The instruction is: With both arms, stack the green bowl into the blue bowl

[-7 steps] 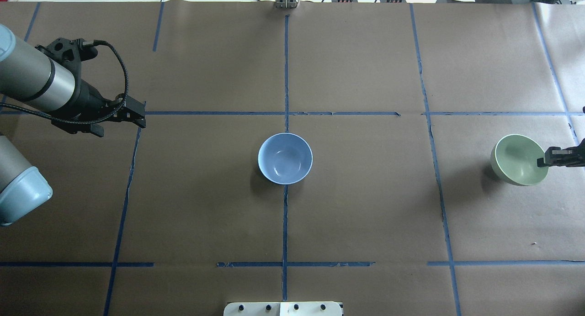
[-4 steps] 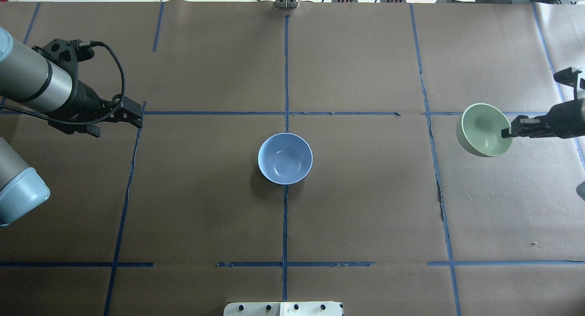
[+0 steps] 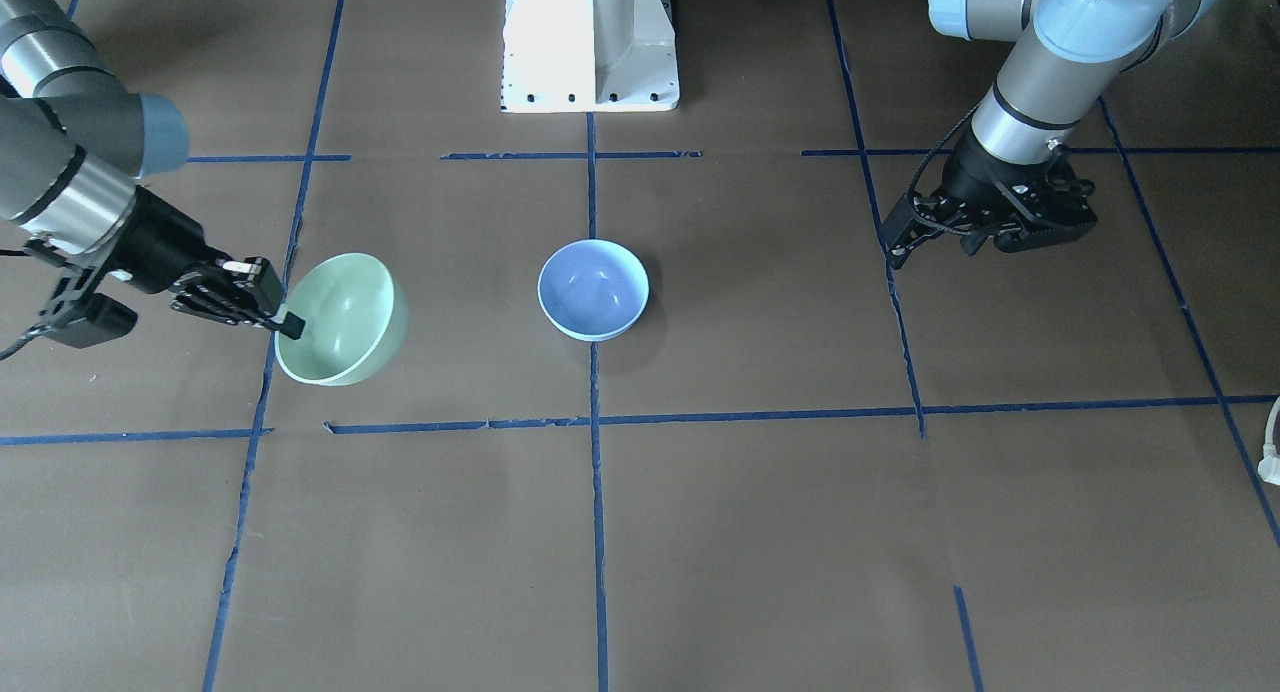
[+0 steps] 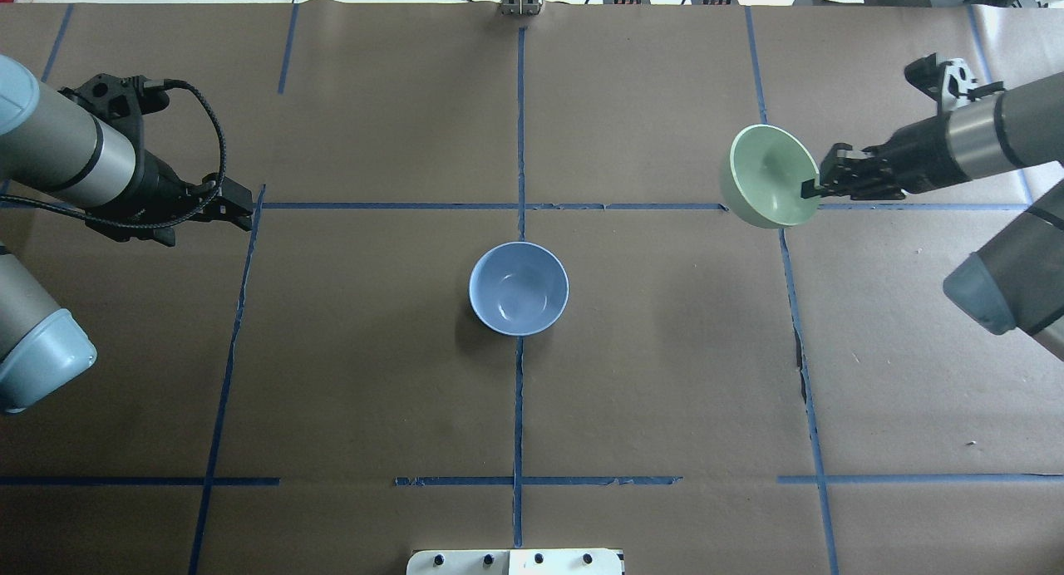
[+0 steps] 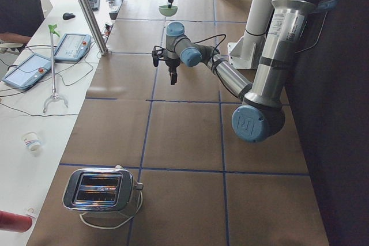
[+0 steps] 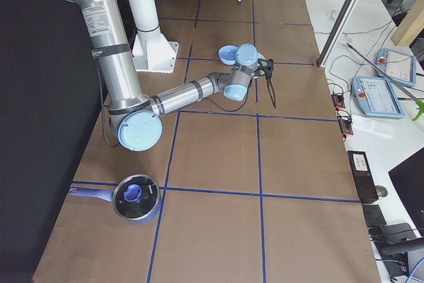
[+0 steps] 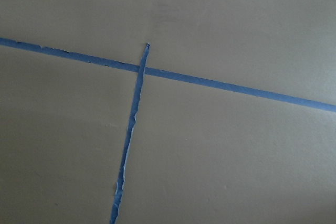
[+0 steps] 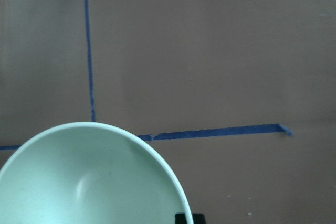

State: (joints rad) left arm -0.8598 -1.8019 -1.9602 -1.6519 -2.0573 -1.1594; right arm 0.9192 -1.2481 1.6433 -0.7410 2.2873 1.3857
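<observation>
The green bowl (image 8: 89, 177) runs off the right wrist view's bottom edge — its near part unseen

Green bowl (image 4: 765, 172) pale mint; blue bowl (image 4: 519, 288) periwinkle; table (image 4: 374, 375) brown; tape lines (image 4: 520, 126) blue.

1. In your overhead view, the centre bowl (image 4: 519, 288) sits on the desk (image 4: 374, 392) at mid-frame, on the tape line (image 4: 520, 143) running up and down the frame.
2. The gripped bowl (image 4: 765, 176) is at upper right, tilted, off the desk and well apart from the centre bowl.
3. The right tool (image 4: 813, 189) pinches that bowl's right-hand rim, one finger inside.
4. The left tool (image 4: 239, 211) is at the frame's left, well apart from both bowls.
5. In your front-facing view, the pedestal (image 3: 590, 42) stands at top centre, behind the centre bowl.
</observation>
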